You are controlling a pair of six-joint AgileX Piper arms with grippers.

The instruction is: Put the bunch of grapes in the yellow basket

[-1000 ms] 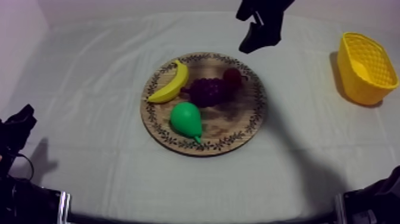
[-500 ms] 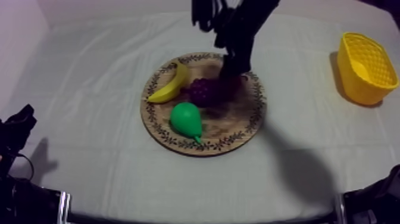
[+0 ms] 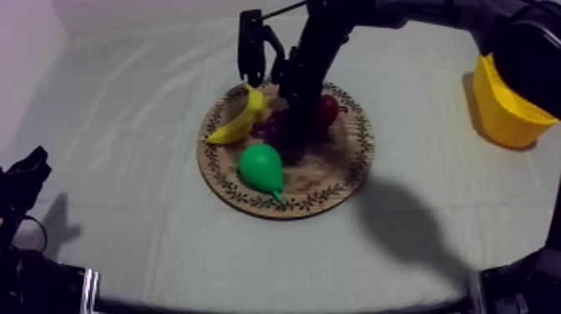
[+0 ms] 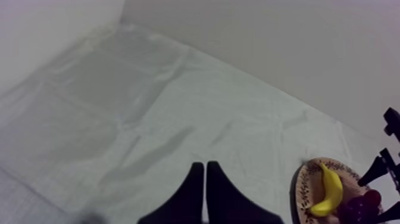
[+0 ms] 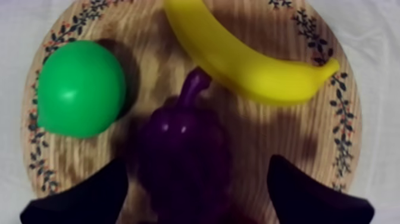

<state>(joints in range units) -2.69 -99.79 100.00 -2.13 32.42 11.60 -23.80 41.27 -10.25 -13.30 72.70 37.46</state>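
Mid-frame in the top view, the right gripper is straddling the grapes on the board, fingers wide to grasp them, while the left gripper is idling, fingers together.

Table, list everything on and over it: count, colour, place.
board: 1, wood with patterned rim, mid-table
banana: 1, yellow, on the board, far left
pear: 1, green, on the board, near left
grapes: 1 bunch, purple, middle of the board
small red fruit: 1, red, on the board beside the grapes
basket: 1, yellow, table's right edge
cloth: 1, grey-white, over the table
left gripper: 1, black, shut, low at the left
right gripper: 1, black, open, astride the grapes
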